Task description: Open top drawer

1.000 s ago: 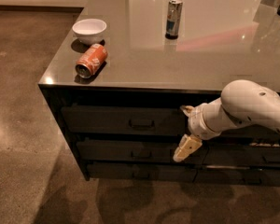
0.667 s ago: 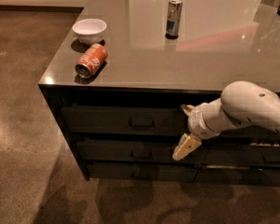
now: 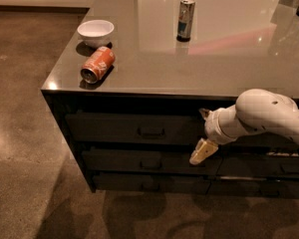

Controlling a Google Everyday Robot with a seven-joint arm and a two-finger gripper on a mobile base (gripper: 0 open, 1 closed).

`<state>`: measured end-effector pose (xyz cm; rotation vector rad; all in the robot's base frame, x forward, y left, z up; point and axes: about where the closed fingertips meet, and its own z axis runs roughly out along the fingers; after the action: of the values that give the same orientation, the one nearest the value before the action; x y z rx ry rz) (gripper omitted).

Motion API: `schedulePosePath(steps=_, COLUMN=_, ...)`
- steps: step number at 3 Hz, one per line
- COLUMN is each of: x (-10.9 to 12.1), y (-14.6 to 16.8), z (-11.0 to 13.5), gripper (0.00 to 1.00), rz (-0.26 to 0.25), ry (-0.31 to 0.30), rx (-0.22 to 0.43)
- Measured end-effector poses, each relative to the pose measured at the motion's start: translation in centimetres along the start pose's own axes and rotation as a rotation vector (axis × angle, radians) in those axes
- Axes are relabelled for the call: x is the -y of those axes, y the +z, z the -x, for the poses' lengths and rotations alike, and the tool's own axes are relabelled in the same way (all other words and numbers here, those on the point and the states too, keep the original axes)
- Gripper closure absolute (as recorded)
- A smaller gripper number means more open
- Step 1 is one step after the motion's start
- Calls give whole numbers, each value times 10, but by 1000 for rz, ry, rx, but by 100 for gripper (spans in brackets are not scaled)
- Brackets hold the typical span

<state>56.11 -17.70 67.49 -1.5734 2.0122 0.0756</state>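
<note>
The top drawer is the dark front just under the counter top, with a small bar handle at its centre. It stands shut, flush with the cabinet. My gripper hangs in front of the drawer fronts, to the right of the handle and apart from it. Its fingers are spread: one cream fingertip points down over the second drawer, and the other shows at the top drawer's upper edge. It holds nothing. My white arm comes in from the right.
On the grey counter lie an orange can on its side, a white bowl and an upright can. Two lower dark drawers sit below. More drawer fronts sit to the right. Brown floor lies to the left.
The gripper has shifted very slightly up and to the right. The drawer stays shut.
</note>
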Motion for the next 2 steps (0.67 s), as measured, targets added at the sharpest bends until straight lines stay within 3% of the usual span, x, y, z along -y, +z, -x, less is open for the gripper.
schedulePosePath(steps=2, x=26, y=16, z=-23, gripper=6, rz=-3, ry=9, rx=-44)
